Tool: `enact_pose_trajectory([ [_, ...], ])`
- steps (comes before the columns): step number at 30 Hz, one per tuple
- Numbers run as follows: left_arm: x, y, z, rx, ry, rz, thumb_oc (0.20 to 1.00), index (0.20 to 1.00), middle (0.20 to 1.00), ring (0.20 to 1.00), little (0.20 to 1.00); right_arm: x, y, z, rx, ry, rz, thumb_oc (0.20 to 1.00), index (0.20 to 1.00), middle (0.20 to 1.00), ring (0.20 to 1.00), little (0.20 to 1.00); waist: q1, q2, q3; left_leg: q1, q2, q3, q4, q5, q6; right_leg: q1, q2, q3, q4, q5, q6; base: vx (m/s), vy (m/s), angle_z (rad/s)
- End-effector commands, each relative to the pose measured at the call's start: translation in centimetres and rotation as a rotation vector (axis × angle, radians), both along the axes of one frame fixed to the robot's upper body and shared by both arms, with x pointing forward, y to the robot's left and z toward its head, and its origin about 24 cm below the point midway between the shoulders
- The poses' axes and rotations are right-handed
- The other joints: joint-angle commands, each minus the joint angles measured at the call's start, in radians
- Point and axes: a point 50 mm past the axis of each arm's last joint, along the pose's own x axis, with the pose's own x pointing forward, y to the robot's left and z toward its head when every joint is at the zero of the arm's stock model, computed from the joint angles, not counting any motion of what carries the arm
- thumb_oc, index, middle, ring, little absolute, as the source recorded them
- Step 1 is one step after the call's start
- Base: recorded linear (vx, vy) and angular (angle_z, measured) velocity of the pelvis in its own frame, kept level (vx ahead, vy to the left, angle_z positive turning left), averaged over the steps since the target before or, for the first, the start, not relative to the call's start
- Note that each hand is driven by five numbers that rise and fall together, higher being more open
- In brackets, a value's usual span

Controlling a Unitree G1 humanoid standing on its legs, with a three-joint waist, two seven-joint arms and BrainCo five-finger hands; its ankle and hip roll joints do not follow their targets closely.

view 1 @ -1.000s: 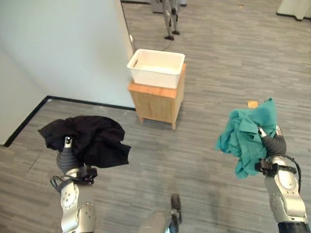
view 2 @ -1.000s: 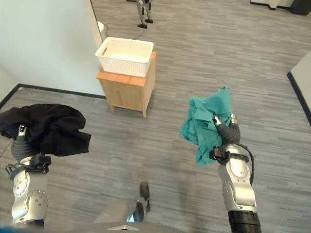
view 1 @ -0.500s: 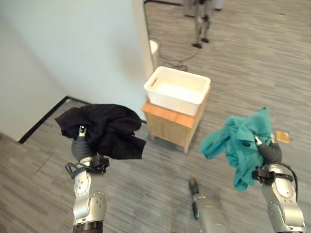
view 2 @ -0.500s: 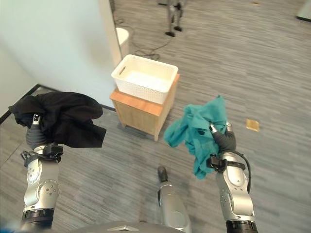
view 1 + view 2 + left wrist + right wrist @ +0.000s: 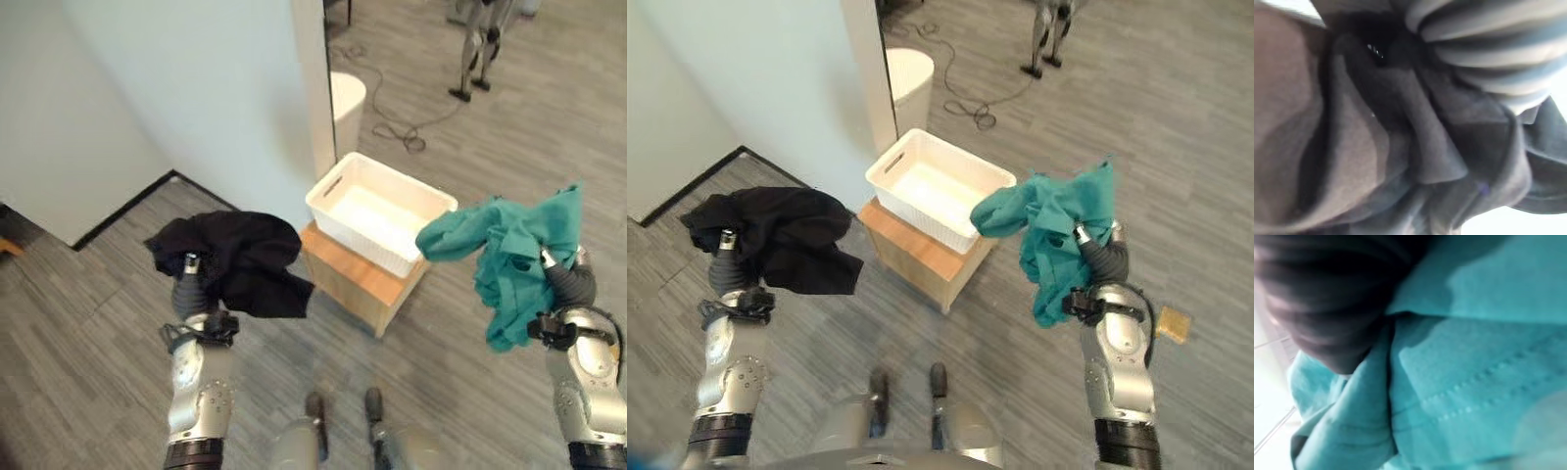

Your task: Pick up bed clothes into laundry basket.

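Note:
My left hand (image 5: 188, 286) is raised at the left and is shut on a bunched black garment (image 5: 240, 259) that drapes over it; its wrist view has the dark cloth (image 5: 1400, 147) pressed close. At the right my right hand (image 5: 568, 284) is shut on a teal garment (image 5: 509, 250), which hangs from it and swings out toward the basket; the teal cloth (image 5: 1459, 382) lies close in its wrist view. The white laundry basket (image 5: 380, 211) stands with nothing in it on a small wooden cabinet (image 5: 358, 284), ahead and between both hands.
A white wall corner (image 5: 309, 88) stands just behind the basket, with a round white bin (image 5: 345, 106) and a cable on the floor beyond it. A small tan square (image 5: 1174, 323) lies on the grey plank floor at the right.
The camera has come nearer, so the basket now sits closer and between the hands. Both hands keep their garments; the teal one has swung out to the left.

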Motion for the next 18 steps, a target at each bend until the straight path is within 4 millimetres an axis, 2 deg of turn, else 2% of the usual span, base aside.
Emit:
enact_pose_trajectory([
  [1, -0.7, 2.7, 3.9, 0.095, -0.173, 0.06, 0.2, 0.2, 0.2, 0.2, 0.2, 0.1, 1.2, 3.4, -0.074, -0.168, 0.068, 0.2, 0.2, 0.2, 0.2, 0.2, 0.022, -0.061, -0.068, 0.03, -0.068, 0.006, -0.001, 0.204, 0.004, 0.157, -0.082, 0.049, -0.226, 0.12, 0.077, 0.21, 0.145, -0.54],
  [3, -0.9, 2.7, 3.7, 0.101, -0.166, 0.06, 0.2, 0.2, 0.2, 0.2, 0.2, 0.1, 1.2, 3.3, -0.087, -0.166, 0.07, 0.2, 0.2, 0.2, 0.2, 0.2, 0.019, -0.06, -0.079, 0.036, -0.07, 0.012, 0.018, 0.188, 0.01, 0.173, -0.092, 0.048, -0.231, 0.113, 0.083, 0.19, 0.141, -0.31],
  [4, -0.9, 2.9, 4.1, 0.11, -0.181, 0.07, 0.2, 0.2, 0.2, 0.2, 0.2, 0.2, 1.2, 3.6, -0.099, -0.175, 0.067, 0.2, 0.2, 0.2, 0.2, 0.2, 0.024, -0.06, -0.086, 0.029, -0.083, 0.002, 0.059, 0.16, 0.016, 0.181, -0.118, 0.047, -0.221, 0.101, 0.092, 0.22, 0.208, -0.03],
  [6, -1.0, 3.2, 4.6, 0.13, -0.193, 0.074, 0.2, 0.2, 0.2, 0.2, 0.2, 0.4, 0.9, 4.0, -0.144, -0.171, 0.056, 0.2, 0.2, 0.2, 0.2, 0.2, 0.029, -0.06, -0.101, 0.049, -0.1, 0.007, 0.065, 0.127, 0.047, 0.173, -0.141, 0.045, -0.162, 0.083, 0.109, 0.25, 0.27, -0.16],
  [7, -0.9, 3.2, 4.7, 0.131, -0.196, 0.073, 0.2, 0.2, 0.2, 0.2, 0.2, 0.6, 0.7, 4.2, -0.174, -0.165, 0.05, 0.2, 0.2, 0.2, 0.2, 0.2, 0.034, -0.059, -0.101, 0.065, -0.107, 0.018, 0.062, 0.115, 0.061, 0.144, -0.149, 0.048, -0.085, 0.077, 0.119, 0.18, 0.239, -0.29],
  [9, -0.6, 3.2, 4.8, 0.137, -0.196, 0.067, 0.2, 0.2, 0.2, 0.2, 0.2, 1.0, 0.0, 4.6, -0.24, -0.146, 0.031, 0.2, 0.2, 0.2, 0.2, 0.2, 0.038, -0.059, -0.092, 0.1, -0.119, 0.03, 0.054, 0.095, 0.088, 0.072, -0.159, 0.055, 0.082, 0.136, 0.141, 0.12, 0.215, -0.23],
  [10, -0.4, 3.0, 4.9, 0.14, -0.2, 0.05, 0.2, 0.2, 0.2, 0.2, 0.2, 1.4, -0.4, 4.9, -0.281, -0.132, 0.024, 0.2, 0.2, 0.2, 0.2, 0.2, 0.035, -0.057, -0.077, 0.12, -0.12, 0.031, 0.045, 0.096, 0.101, 0.034, -0.155, 0.056, 0.186, 0.177, 0.148, 0.12, 0.258, -0.21],
  [11, -0.2, 2.6, 5.1, 0.159, -0.197, 0.011, 0.2, 0.2, 0.2, 0.2, 0.2, 1.7, -1.9, 5.2, -0.343, -0.087, -0.017, 0.2, 0.2, 0.2, 0.2, 0.2, 0.025, -0.047, -0.058, 0.151, -0.118, 0.011, 0.029, 0.095, 0.108, -0.035, -0.125, 0.059, 0.289, 0.184, 0.146, 0.09, 0.183, -0.13],
  [13, 0.0, 2.4, 5.2, 0.17, -0.198, -0.012, 0.2, 0.2, 0.2, 0.2, 0.2, 1.9, -2.8, 5.6, -0.391, -0.063, -0.036, 0.2, 0.2, 0.2, 0.2, 0.2, 0.02, -0.046, -0.053, 0.17, -0.122, 0.0, 0.015, 0.091, 0.109, -0.065, -0.117, 0.052, 0.294, 0.175, 0.143, 0.12, 0.103, 0.24],
  [16, 0.4, 2.0, 5.7, 0.174, -0.215, -0.081, 0.2, 0.2, 0.2, 0.2, 0.2, 2.5, -6.4, 7.4, -0.548, 0.027, -0.117, 0.2, 0.2, 0.2, 0.2, 0.2, 0.007, -0.052, -0.051, 0.207, -0.136, -0.038, -0.019, 0.087, 0.1, -0.1, -0.103, 0.042, 0.162, 0.169, 0.133, 0.19, 0.036, 0.19],
  [17, 0.6, 1.9, 5.5, 0.159, -0.21, -0.106, 0.2, 0.2, 0.2, 0.2, 0.2, 2.7, -7.5, 8.1, -0.603, 0.06, -0.128, 0.2, 0.2, 0.2, 0.2, 0.2, 0.004, -0.062, -0.048, 0.212, -0.145, -0.051, -0.02, 0.081, 0.094, -0.101, -0.101, 0.05, 0.05, 0.18, 0.136, 0.19, -0.058, 0.32],
  [18, 0.8, 1.8, 5.5, 0.144, -0.209, -0.117, 0.2, 0.2, 0.2, 0.2, 0.2, 2.2, -8.9, 9.0, -0.68, 0.097, -0.178, 0.2, 0.2, 0.2, 0.2, 0.2, -0.003, -0.085, -0.038, 0.21, -0.158, -0.084, -0.019, 0.081, 0.089, -0.075, -0.092, 0.088, -0.062, 0.205, 0.139, 0.13, -0.056, 0.51],
])
